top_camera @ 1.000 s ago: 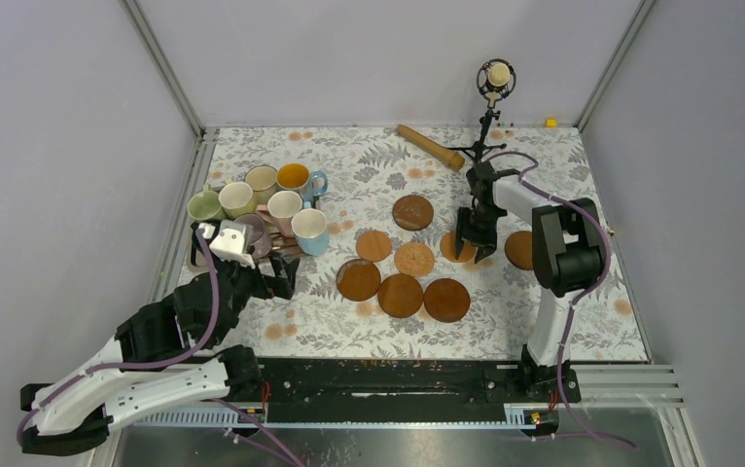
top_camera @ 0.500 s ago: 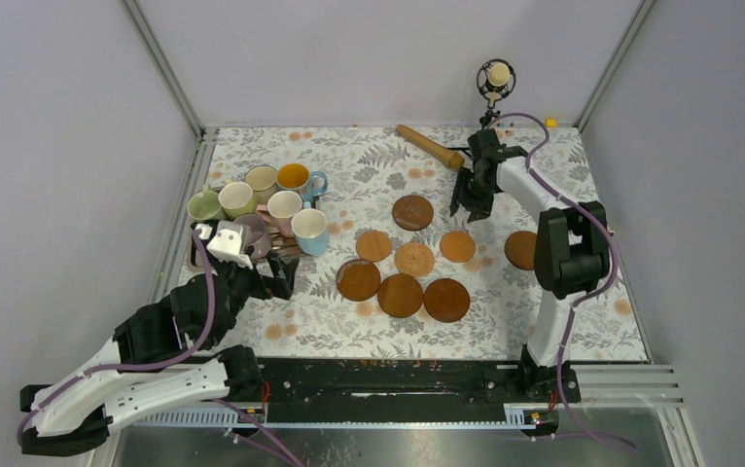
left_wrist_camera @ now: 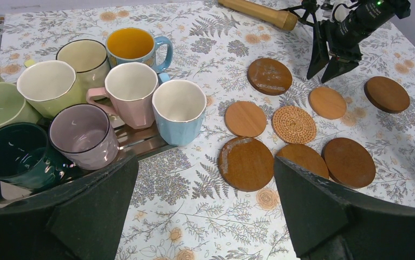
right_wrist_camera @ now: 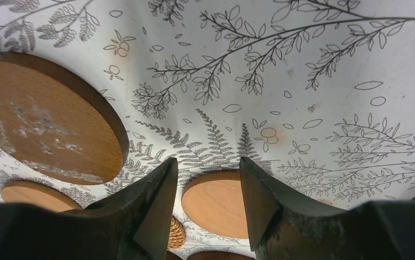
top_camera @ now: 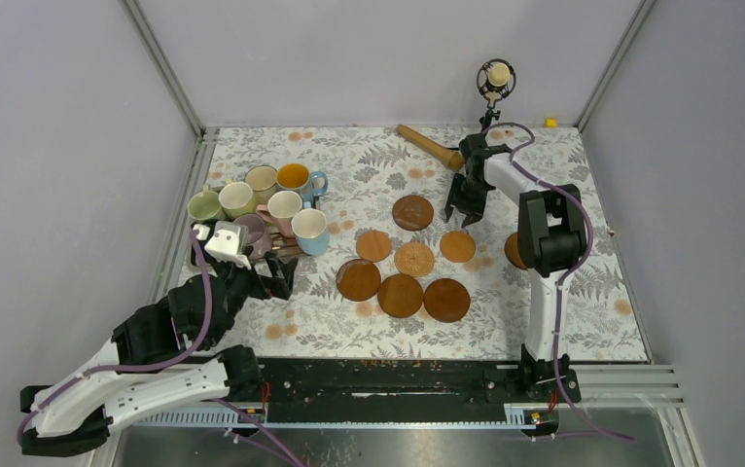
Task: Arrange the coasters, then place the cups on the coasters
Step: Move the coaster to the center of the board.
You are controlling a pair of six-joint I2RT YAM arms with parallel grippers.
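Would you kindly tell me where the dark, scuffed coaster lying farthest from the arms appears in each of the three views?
Top external: the scuffed coaster lies just right of centre, at the far edge of the coaster group.
Left wrist: upper middle.
Right wrist: large, at the left edge.
Shared landmark: the small tan coaster close by, also in the left wrist and right wrist views.

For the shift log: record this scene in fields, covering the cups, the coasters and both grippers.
cups: eight, bunched on a tray at the far left
coasters: eight, loose on the table, none bearing a cup
left gripper: open wide, empty, facing the cups
right gripper: open, empty, beside the far dark coaster
progress: no cup on a coaster yet
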